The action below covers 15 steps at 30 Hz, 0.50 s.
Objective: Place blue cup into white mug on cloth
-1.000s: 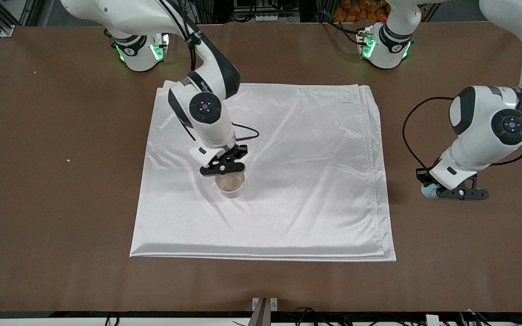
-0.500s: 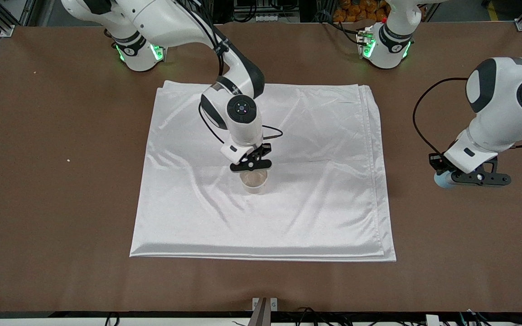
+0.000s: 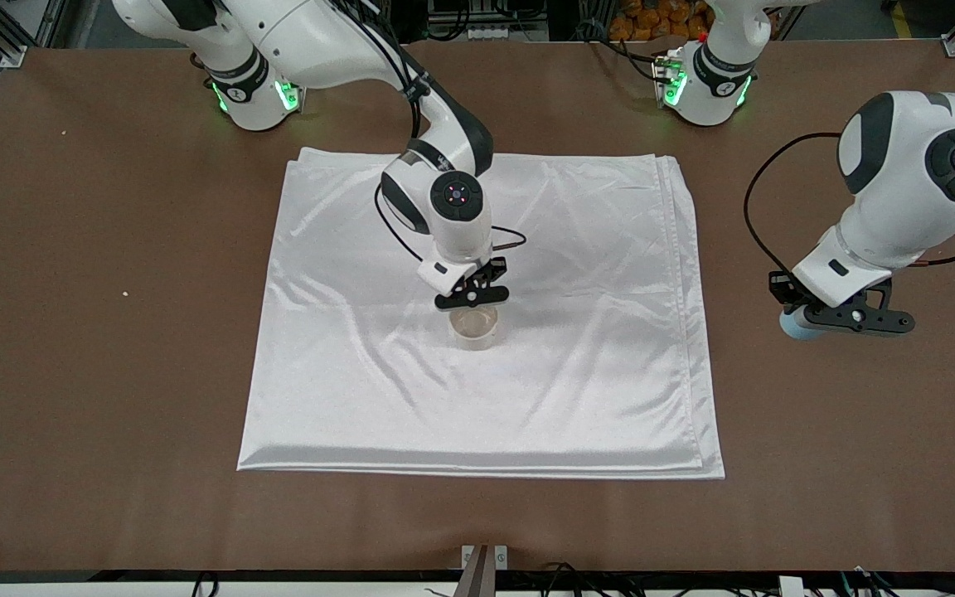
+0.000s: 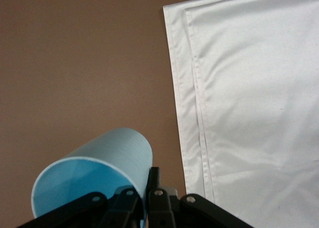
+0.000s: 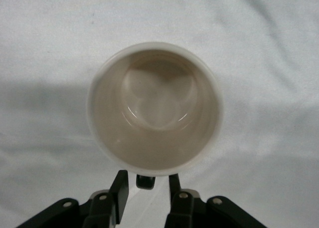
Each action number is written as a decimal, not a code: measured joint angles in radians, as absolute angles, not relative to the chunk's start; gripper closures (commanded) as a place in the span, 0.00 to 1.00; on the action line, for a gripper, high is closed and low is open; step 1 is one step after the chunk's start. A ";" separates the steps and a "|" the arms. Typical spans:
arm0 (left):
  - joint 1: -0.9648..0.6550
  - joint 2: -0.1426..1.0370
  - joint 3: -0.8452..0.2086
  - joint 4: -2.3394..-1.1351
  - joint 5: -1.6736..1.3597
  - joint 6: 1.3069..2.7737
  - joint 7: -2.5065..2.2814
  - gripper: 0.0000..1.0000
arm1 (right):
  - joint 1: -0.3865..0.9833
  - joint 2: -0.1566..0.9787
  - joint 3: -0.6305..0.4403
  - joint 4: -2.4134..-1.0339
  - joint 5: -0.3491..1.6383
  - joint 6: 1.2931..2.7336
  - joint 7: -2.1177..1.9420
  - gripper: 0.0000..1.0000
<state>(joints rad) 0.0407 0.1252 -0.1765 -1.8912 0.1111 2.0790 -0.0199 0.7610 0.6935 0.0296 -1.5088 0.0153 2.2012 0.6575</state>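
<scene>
Pincers point(image 3: 471, 300) point(image 3: 846, 322) clamped: white mug point(image 3: 475, 327), blue cup point(image 3: 794, 324).

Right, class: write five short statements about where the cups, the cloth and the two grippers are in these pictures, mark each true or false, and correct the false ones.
1. The white mug is over the cloth. True.
2. The blue cup is inside the mug. False: the left gripper holds it over bare table, off the cloth.
3. The right gripper grips the mug by its handle. True.
4. The mug is full of liquid. False: it is empty.
5. The blue cup hangs upright. False: it is tilted on its side.
</scene>
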 measured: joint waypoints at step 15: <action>-0.002 0.154 -0.216 -1.852 0.111 2.079 -0.031 1.00 | 0.751 0.644 0.020 -1.458 0.016 2.089 0.658 0.00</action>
<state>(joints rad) -0.0021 0.1535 -0.2155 -1.8519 0.1110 2.0790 -0.0308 0.7513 0.6436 0.0205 -1.4583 0.0155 2.0886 0.6575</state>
